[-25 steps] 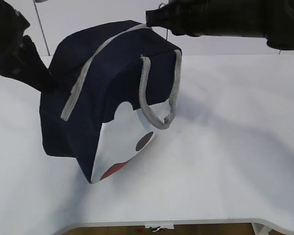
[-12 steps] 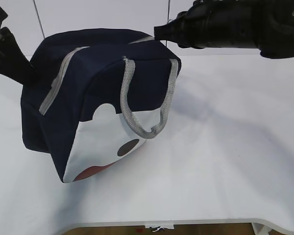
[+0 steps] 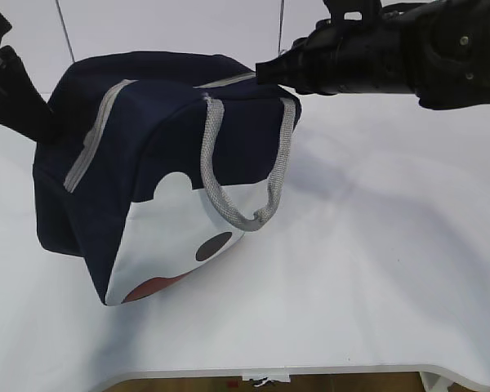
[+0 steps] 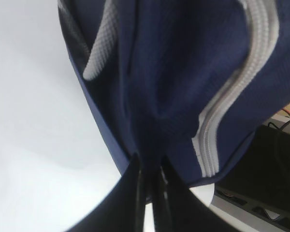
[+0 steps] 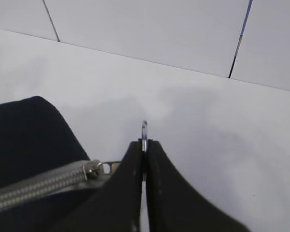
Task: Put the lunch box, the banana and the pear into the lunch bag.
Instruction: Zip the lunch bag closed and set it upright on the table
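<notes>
Boxy navy-blue fabric lunch bag [image 3: 155, 163] has shifted toward frame left over the last second and now sits steady, tilted on the white desk [image 3: 376, 269]. Left end effector [image 4: 150, 181] clenched on bag fabric; right end effector [image 5: 144, 147] pinching the metal ring pull [image 5: 144, 129]. Zipper [image 3: 94, 139] looks closed, probably; contents unseen.

My left end effector [image 4: 149, 169] is clamped on a fold of the lunch bag [image 4: 183, 87] — navy fabric bunched between my dark fingers [image 4: 130, 193]. The grey zipper [image 4: 232, 96] curves down the bag's right side, a grey webbing handle [image 4: 100, 48] crosses upper left, and the white desk [image 4: 34, 145] lies behind.
</notes>
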Available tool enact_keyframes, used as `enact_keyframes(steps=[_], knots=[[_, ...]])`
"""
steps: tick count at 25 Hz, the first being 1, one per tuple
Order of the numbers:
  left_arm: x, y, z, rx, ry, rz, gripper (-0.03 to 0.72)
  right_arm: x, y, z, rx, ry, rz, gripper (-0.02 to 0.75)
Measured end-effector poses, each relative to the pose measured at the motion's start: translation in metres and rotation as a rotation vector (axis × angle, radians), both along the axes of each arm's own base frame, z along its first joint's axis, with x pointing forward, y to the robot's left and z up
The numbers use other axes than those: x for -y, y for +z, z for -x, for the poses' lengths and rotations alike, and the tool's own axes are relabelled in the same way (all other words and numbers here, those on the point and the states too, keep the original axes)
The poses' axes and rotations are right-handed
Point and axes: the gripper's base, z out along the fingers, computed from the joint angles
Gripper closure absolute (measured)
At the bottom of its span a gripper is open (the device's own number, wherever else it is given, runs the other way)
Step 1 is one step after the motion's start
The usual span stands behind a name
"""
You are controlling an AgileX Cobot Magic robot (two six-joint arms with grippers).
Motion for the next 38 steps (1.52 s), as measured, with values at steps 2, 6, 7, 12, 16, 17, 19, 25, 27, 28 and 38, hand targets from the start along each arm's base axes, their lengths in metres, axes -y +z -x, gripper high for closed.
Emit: enact_keyframes(steps=[2,6,7,12,16,17,19,25,27,28,38], knots=[[0.000,0.000,0.000,0.000,0.000,0.000,0.694,0.003,0.001,-0.002,0.004,-0.012,0.000,0.748],[0.000,0.000,0.000,0.003,0.002,0.003,0.694,0.010,0.004,-0.006,0.006,-0.020,-0.019,0.748],[0.000,0.000,0.000,0.004,0.002,0.005,0.694,0.011,0.004,-0.006,0.003,-0.017,-0.023,0.748],[0.000,0.000,0.000,0.004,0.002,0.007,0.694,0.012,0.004,-0.007,-0.005,0.000,-0.034,0.748],[0.002,0.001,0.001,-0.008,0.000,0.021,0.694,0.011,0.003,-0.007,-0.022,0.046,-0.052,0.748],[0.002,0.001,0.001,-0.011,0.000,0.026,0.694,0.010,0.003,-0.006,-0.029,0.063,-0.060,0.748],[0.003,0.001,0.001,-0.024,0.007,0.046,0.693,0.006,0.002,-0.004,-0.044,0.109,-0.073,0.748],[0.003,0.002,0.003,-0.092,0.124,0.080,0.627,-0.001,0.007,-0.002,-0.059,0.185,-0.112,0.748],[0.002,0.005,0.004,-0.089,0.135,0.085,0.564,-0.002,0.009,-0.002,-0.058,0.197,-0.119,0.748],[0.002,0.005,0.005,-0.090,0.141,0.087,0.526,-0.003,0.009,-0.002,-0.057,0.202,-0.120,0.748],[-0.002,0.032,0.026,-0.035,0.186,0.140,0.250,-0.009,0.010,0.003,-0.084,0.283,-0.149,0.748]])
